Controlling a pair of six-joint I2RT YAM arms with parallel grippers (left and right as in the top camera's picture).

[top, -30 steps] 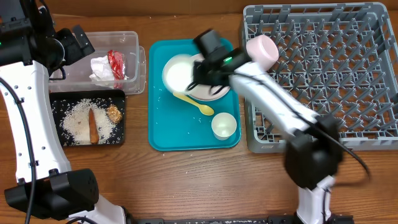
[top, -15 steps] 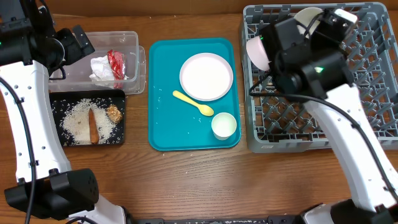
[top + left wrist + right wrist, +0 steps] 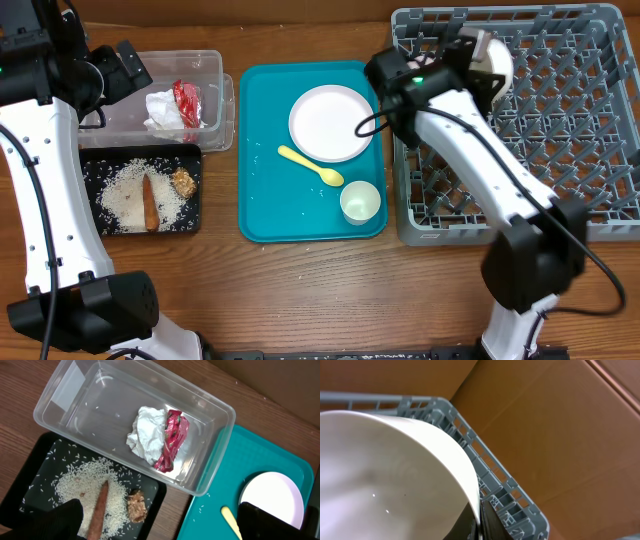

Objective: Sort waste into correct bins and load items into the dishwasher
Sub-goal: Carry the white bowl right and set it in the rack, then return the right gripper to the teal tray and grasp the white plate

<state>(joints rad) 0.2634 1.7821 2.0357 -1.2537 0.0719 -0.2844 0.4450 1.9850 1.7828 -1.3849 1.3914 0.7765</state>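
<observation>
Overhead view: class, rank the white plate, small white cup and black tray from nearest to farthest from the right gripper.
From the right gripper, gripping a white bowl at the rack:
1. White plate, far end of teal tray.
2. Small white cup, tray's near right corner.
3. Black tray, far left.

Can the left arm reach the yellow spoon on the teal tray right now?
Probably yes: left claw is open, the spoon lies uncovered, and the right arm is over the rack.

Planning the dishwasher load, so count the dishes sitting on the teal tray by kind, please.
White plate: 1
Yellow spoon: 1
Small white cup: 1
Total: 3
</observation>
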